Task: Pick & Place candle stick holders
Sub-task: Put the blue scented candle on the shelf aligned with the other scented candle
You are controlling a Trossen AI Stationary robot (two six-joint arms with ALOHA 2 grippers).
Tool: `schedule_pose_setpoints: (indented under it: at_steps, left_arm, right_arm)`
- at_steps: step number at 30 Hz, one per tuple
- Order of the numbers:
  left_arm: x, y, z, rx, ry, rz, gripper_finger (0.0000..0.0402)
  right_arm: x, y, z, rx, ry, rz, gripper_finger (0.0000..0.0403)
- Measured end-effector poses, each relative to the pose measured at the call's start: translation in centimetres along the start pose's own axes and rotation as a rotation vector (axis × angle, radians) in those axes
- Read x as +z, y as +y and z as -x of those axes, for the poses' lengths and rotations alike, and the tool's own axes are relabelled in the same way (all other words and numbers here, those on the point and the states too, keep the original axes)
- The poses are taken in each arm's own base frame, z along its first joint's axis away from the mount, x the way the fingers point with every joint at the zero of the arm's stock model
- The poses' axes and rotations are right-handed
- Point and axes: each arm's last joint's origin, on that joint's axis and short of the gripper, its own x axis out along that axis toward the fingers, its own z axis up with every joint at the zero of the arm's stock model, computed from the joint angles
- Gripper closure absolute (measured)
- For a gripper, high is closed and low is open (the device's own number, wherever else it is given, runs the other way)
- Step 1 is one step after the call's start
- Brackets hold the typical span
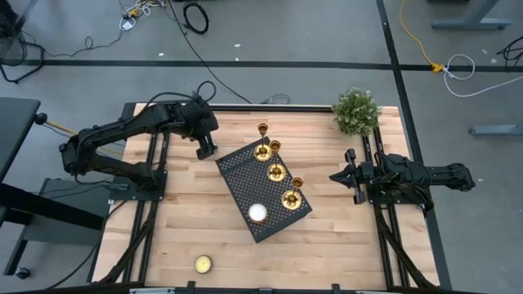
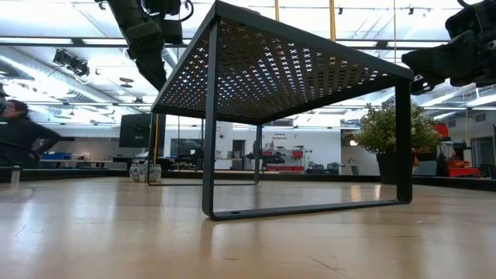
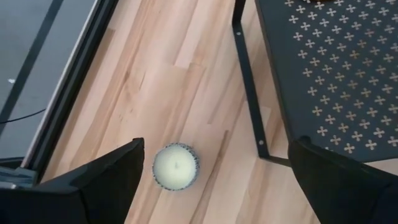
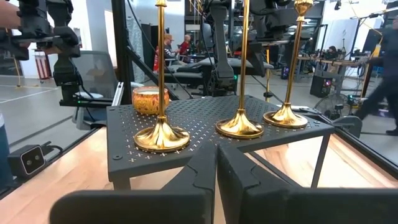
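Pale wooden tabletop (image 1: 196, 220) is carrying a black perforated metal stand (image 1: 245, 184), where three shiny gold candlestick holders (image 1: 277, 172) are standing upright. Left gripper (image 1: 206, 150) is hovering beside it, fingers (image 3: 102, 186) released; right gripper (image 1: 347, 175) is waiting, fingers clenched empty.

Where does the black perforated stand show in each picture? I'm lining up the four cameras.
High view: the stand sits mid-table, turned diagonally.
Low view: it fills the centre, seen from below.
Left wrist view: one corner and leg, beside a candle.
Right wrist view: centre, carrying three candlesticks.
Shared landmark: the wooden table under it.
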Motion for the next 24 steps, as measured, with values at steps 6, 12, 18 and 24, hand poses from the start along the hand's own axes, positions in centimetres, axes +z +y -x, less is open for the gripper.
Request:
schedule_pose_setpoints:
  at_steps: [6, 12, 18, 24]
  left_arm:
    - [-0.02, 0.18, -0.01, 0.02, 0.003, -0.019, 0.0003]
    - [-0.07, 0.52, -0.03, 0.028, 0.006, -0.006, 0.0003]
    - [-0.08, 0.55, -0.03, 0.032, 0.007, -0.005, 0.0003]
    - [-0.09, 0.59, -0.03, 0.048, 0.01, -0.02, 0.0003]
  right_arm:
    - [0.0, 0.0, 0.0, 0.0, 0.0, 0.0, 0.0385]
    - [0.0, 0.0, 0.0, 0.0, 0.0, 0.0, 0.0385]
    - [0.0, 0.0, 0.0, 0.0, 0.0, 0.0, 0.0385]
    - [0.0, 0.0, 0.0, 0.0, 0.0, 0.0, 0.0385]
